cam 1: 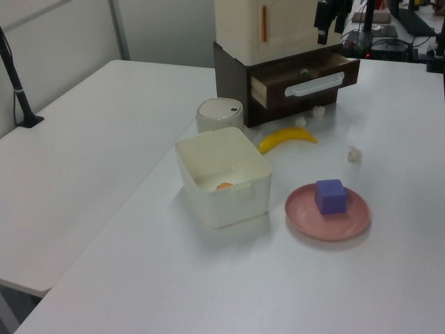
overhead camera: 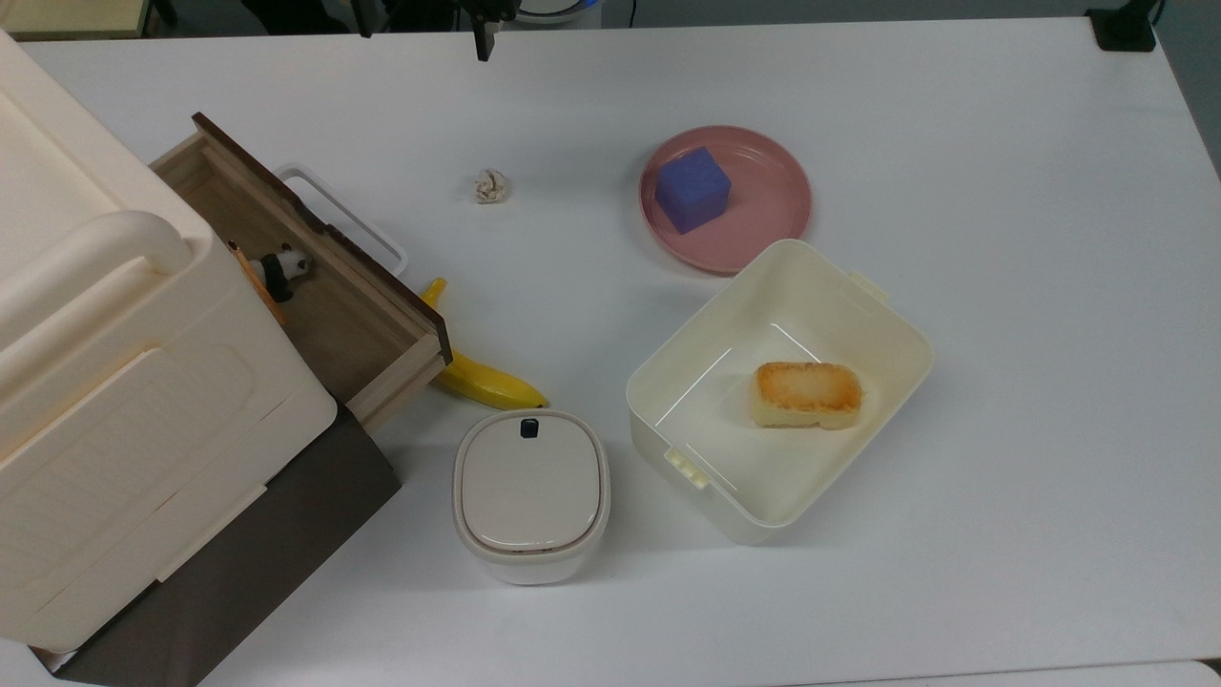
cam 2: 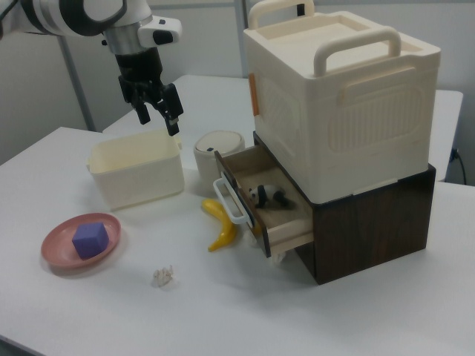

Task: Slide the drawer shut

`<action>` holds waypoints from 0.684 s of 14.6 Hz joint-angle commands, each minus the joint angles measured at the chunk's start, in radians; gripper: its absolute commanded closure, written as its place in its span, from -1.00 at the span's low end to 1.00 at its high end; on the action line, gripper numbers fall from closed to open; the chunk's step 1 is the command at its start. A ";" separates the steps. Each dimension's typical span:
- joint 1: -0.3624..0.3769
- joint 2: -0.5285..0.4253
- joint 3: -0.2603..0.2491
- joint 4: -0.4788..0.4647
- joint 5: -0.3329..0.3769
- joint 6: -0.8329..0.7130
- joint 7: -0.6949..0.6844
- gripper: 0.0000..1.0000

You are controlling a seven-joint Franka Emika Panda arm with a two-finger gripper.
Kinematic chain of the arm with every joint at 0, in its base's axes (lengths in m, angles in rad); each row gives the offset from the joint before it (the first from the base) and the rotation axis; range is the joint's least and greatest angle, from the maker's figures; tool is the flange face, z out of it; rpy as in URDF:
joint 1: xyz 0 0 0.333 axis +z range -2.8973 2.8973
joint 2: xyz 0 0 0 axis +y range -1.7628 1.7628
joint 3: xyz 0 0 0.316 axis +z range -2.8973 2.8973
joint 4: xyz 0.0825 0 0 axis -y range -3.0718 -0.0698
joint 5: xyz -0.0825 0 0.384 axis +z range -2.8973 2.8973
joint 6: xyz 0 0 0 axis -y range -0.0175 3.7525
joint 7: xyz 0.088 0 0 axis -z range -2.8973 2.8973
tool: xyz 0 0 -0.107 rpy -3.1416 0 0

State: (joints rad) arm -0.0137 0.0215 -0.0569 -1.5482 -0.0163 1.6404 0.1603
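Note:
The drawer [overhead camera: 329, 305] stands pulled out of the dark brown cabinet [overhead camera: 238, 563], a light-wood tray with a dark front panel and a white loop handle [overhead camera: 345, 218]. A small panda figure [overhead camera: 283, 270] lies inside it. In the right view the drawer [cam 2: 276, 215] juts toward the table's middle with its handle [cam 2: 228, 200] in front. My gripper [cam 2: 157, 117] hangs open and empty high above the table, well away from the drawer. It sits at the top view's upper edge [overhead camera: 424, 24] and, in the left view [cam 1: 330, 21], above the drawer front [cam 1: 306, 78].
A big cream box [overhead camera: 114, 382] sits on the cabinet. A banana [overhead camera: 482, 380] lies just under the drawer's front corner. A small lidded bin [overhead camera: 530, 491], an open cream container [overhead camera: 897, 320] with bread, a pink plate [overhead camera: 773, 210] with a blue cube, and a paper ball [overhead camera: 489, 186] share the table.

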 commanded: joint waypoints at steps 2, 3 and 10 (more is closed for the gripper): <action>-0.005 -0.014 0.003 -0.016 0.015 0.004 -0.022 -1.00; -0.003 -0.012 0.003 -0.016 0.015 0.006 -0.022 -1.00; -0.005 -0.012 0.002 -0.018 0.015 -0.004 -0.025 -1.00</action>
State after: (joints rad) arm -0.0139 0.0215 -0.0567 -1.5499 -0.0163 1.6404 0.1600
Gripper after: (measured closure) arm 0.000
